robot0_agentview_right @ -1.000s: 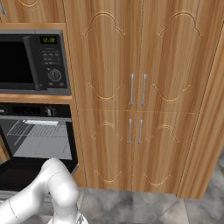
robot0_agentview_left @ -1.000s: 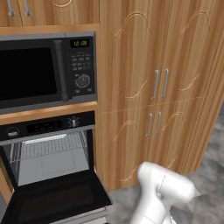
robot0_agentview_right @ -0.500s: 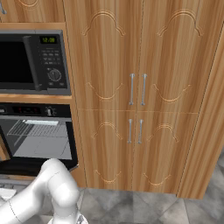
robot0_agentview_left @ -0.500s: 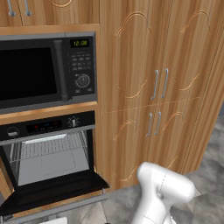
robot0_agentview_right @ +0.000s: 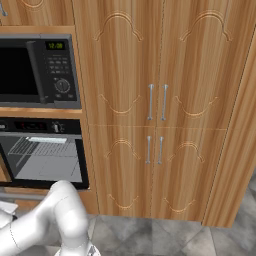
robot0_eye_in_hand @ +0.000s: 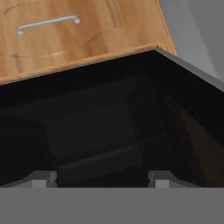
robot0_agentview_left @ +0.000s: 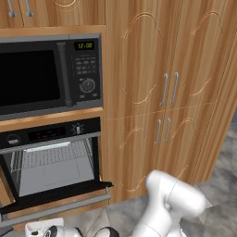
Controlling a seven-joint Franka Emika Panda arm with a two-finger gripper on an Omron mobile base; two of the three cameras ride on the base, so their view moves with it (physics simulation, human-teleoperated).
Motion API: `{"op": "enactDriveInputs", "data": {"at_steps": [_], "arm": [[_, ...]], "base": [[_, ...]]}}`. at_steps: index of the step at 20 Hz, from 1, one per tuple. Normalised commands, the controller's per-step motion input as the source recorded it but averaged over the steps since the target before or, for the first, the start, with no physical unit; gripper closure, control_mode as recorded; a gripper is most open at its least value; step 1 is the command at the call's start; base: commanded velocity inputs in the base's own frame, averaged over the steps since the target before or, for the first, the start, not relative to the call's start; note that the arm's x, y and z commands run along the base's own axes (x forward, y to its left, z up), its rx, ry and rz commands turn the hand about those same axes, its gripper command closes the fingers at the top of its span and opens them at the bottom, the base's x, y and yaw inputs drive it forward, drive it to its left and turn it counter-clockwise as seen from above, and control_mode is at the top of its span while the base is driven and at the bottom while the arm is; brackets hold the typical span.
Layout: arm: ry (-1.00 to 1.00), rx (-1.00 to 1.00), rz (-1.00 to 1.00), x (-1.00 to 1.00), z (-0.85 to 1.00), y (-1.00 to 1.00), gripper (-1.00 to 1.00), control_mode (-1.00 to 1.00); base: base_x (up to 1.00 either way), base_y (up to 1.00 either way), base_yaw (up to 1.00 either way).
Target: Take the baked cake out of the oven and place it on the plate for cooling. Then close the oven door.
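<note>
The oven (robot0_agentview_left: 51,162) is the black built-in unit under the microwave, and its wire rack (robot0_agentview_left: 53,156) is bare. The oven door (robot0_agentview_left: 60,196) hangs partly raised and shows almost edge-on in the left base view. Seen from the hand, its dark glass (robot0_eye_in_hand: 109,109) lies close in front. My gripper (robot0_eye_in_hand: 103,180) is open, fingertips (robot0_eye_in_hand: 43,178) wide apart with nothing between them. The hand (robot0_agentview_left: 44,230) sits low, below the door's front edge. The oven (robot0_agentview_right: 45,160) also appears at the left of the right base view. The cake and the plate are out of view.
A black microwave (robot0_agentview_left: 46,74) with a green clock sits above the oven. Tall wooden cabinet doors (robot0_agentview_left: 166,92) with silver handles stand to the right. Grey tiled floor (robot0_agentview_right: 175,235) lies below. Beyond the door's edge in the hand view is a wooden drawer front (robot0_eye_in_hand: 48,24).
The oven door has swung upward from lying nearly flat to partly raised. The arm's elbow has stayed low at the bottom of both base views.
</note>
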Motion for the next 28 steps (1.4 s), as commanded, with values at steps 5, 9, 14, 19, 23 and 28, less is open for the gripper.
{"op": "enactDriveInputs", "data": {"at_steps": [5,9,14,19,23,28], "arm": [[0.0,0.05,-0.03,0.94,-0.12,0.22,-1.0,-1.0],[0.0,0.06,-0.03,0.94,-0.15,0.21,-1.0,-1.0],[0.0,0.04,-0.02,0.94,-0.19,0.22,-1.0,-1.0],[0.0,0.03,-0.01,0.94,-0.18,0.13,-1.0,-1.0],[0.0,0.06,0.0,0.94,-0.18,0.05,-1.0,-1.0],[-0.01,0.02,0.0,0.94,-0.23,0.04,-1.0,-1.0]], "base": [[0.0,0.0,0.0],[0.0,0.0,0.0],[0.0,0.0,0.0],[0.0,0.0,0.0],[0.0,0.0,0.0],[0.0,0.0,0.0]]}}
